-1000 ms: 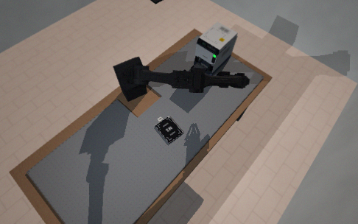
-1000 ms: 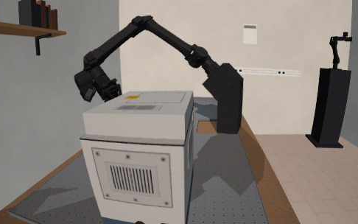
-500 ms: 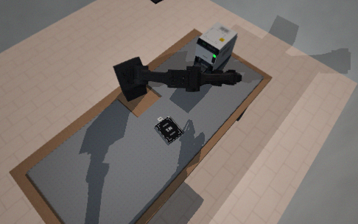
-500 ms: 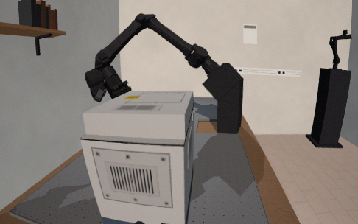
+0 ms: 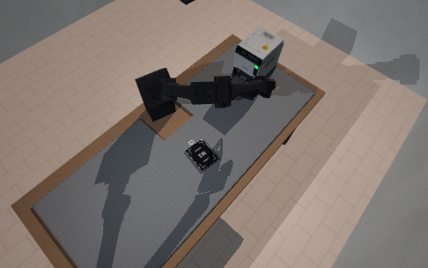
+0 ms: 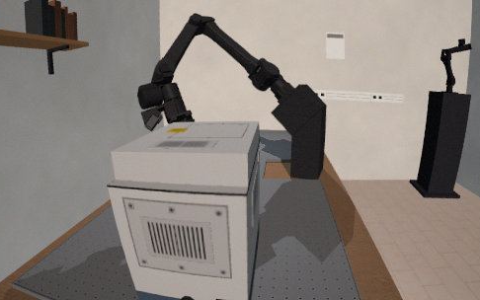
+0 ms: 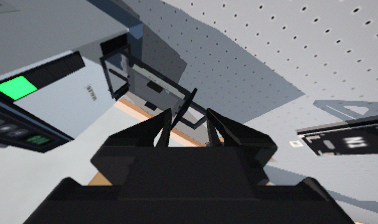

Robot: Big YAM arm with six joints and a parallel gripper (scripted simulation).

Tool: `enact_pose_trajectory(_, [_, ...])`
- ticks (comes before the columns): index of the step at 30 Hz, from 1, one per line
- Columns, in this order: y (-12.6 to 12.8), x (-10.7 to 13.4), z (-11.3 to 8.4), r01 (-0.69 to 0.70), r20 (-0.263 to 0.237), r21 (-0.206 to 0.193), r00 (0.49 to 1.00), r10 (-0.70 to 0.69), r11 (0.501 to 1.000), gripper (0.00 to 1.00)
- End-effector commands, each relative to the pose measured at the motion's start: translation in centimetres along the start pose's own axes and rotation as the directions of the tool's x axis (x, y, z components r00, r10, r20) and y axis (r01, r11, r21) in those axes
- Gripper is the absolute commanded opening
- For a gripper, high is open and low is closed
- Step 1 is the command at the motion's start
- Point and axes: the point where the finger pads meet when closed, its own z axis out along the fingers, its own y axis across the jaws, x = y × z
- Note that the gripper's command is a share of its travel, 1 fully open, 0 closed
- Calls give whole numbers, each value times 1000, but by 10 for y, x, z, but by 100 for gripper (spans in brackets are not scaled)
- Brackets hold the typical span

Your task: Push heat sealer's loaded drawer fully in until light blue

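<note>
The white heat sealer point(image 5: 258, 48) point(image 6: 186, 170) point(image 7: 56, 30) stands upright at one end of the table. Its light point(image 5: 256, 67) point(image 7: 16, 88) is green. In the wrist view its drawer point(image 7: 141, 79) sticks out, with dark rails around a grey surface. I cannot clearly tell the seal sheet from the sealing frame there. A thin black upright piece point(image 7: 185, 106) stands at the drawer's outer end. My gripper point(image 7: 189, 112) is partly open and empty, its fingertips appearing just beside that piece; contact cannot be told. The fingertips are hidden in the top and exterior views.
A black printed plate marked N1 point(image 5: 202, 155) point(image 7: 355, 142) lies on the grey perforated table top point(image 5: 121, 229), with a small white tag beside it. The arm's black base point(image 5: 156, 94) point(image 6: 309, 143) stands at the table's long edge. The sealer's body hides the drawer in the exterior view.
</note>
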Motion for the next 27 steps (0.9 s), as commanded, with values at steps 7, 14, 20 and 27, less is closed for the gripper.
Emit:
enact_pose_trajectory(7, [8,20,1,-195,142,51,972,186,980,45])
enact_pose_trajectory(14, [6,48,19,-242,174,84,959,225,967,45])
enact_pose_trajectory(20, [4,66,34,-286,204,121,944,258,951,45])
enact_pose_trajectory(27, [1,91,47,-386,291,161,898,330,908,45])
